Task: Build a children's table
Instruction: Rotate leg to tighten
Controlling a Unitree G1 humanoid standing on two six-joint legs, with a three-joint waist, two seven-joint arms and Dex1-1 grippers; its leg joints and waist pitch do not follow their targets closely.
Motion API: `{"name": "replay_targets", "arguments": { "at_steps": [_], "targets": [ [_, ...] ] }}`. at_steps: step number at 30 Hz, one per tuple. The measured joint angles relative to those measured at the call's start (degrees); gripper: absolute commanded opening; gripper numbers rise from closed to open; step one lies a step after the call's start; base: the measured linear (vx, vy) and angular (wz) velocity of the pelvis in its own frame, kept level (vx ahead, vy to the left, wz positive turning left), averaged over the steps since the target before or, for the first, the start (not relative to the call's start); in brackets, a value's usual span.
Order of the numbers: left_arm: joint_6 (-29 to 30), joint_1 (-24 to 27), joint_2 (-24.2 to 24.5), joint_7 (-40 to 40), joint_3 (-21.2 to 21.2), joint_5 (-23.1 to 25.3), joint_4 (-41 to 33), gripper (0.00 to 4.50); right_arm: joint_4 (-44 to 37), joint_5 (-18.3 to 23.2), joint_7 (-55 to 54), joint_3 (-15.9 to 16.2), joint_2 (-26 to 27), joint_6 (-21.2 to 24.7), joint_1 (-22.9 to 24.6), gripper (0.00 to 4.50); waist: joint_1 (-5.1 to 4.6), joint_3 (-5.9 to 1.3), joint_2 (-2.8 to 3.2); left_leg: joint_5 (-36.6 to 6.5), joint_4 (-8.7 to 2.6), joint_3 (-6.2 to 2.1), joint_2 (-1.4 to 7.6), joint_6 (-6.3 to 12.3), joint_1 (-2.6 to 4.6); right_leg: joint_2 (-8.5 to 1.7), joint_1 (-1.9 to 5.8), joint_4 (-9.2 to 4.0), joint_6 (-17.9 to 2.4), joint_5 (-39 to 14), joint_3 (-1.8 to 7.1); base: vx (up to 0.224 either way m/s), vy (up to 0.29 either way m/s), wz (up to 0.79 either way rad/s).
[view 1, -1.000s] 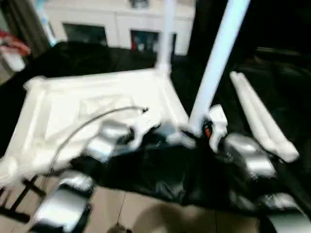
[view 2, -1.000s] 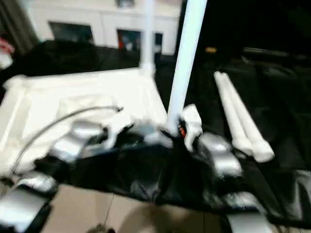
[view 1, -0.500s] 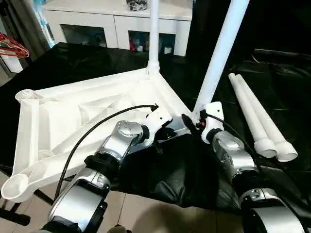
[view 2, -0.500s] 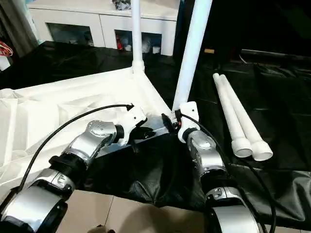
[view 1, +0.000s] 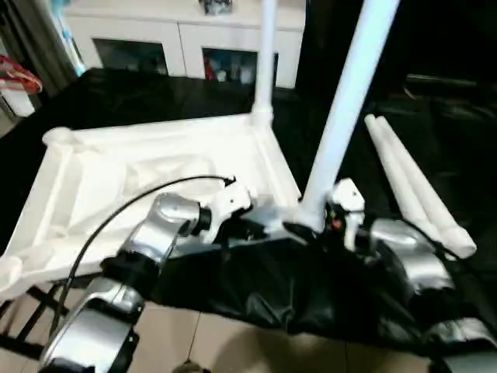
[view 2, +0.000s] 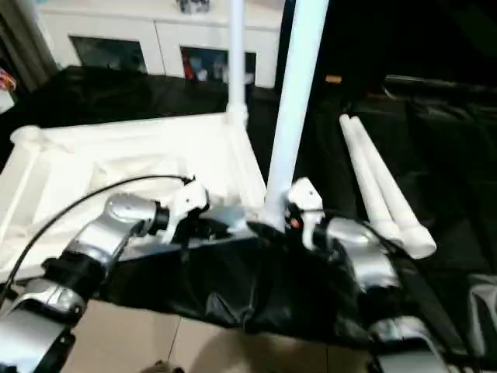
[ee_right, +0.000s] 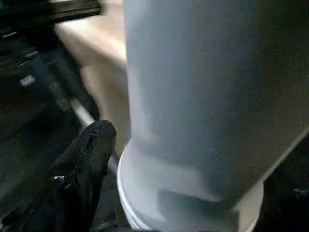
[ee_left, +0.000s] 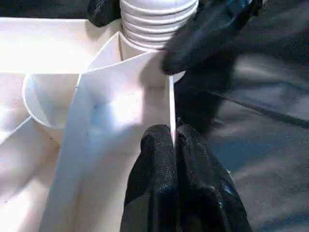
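**Seating the Near-Right Leg in Its Corner Socket**

The table top (view 1: 155,167) lay upside down on the black-covered work table (view 1: 140,93), ribbed underside up. One leg (view 1: 266,54) stood upright in the far-right corner socket. A second leg (view 1: 345,101) rose, slightly tilted, from the near-right corner. Two further legs (view 1: 411,183) lay side by side on the cloth to the right, apart from the top.

The left gripper (ee_left: 174,145) was clenched on the thin raised rim (ee_left: 171,106) of the top, just beside the near-right corner socket (ee_left: 154,21). The right gripper (ee_right: 89,159) was at the base of the second leg; one black finger lay beside the flared foot, and whether the jaws gripped or had released could not be told.

Judged procedure: keep the rim pinch firm so the top cannot slide. Bring the leg plumb before pressing. Apply force along the leg's axis, not sideways. A tilted leg would probably bind in the socket or lever the light top off the cloth.
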Motion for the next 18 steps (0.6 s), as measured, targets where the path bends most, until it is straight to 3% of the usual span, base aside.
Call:
{"name": "replay_targets", "arguments": {
  "at_steps": [4, 11, 18],
  "targets": [
    [-0.7, 0.6, 2.4, -6.0, -0.6, -1.1, -0.4, 0.00, -4.3, 1.4, 7.5, 1.9, -2.4, 2.1, 2.0, 3.51, 0.36, 0.03, -0.05, 0.0, 0.01, 0.01, 0.03, 0.00, -0.02, 0.00, 0.00, 0.00, 0.0, 0.0, -0.01, 0.000, 0.000, 0.00],
    [-1.2, 0.6, 3.4, -9.2, -1.0, -1.5, -0.5, 0.00, -7.1, 1.9, 9.6, 2.6, -2.9, 3.1, 3.5, 2.99, 0.77, 0.04, -0.07, 0.0, 0.02, 0.05, 0.02, 0.00, -0.02, -0.01, -0.01, 0.00, 0.0, 0.0, 0.02, 0.000, 0.000, 0.00],
    [-1.3, 0.7, 2.2, -4.4, -0.1, -1.0, 0.3, 0.00, -6.4, 1.0, 3.1, 1.1, -0.6, 4.1, 3.5, 2.78, 0.79, 0.03, -0.08, 0.0, 0.06, 0.05, 0.02, -0.01, 0.06, -0.02, 0.01, 0.04, 0.0, 0.0, 0.04, 0.000, 0.000, 0.00]
  ]
}}
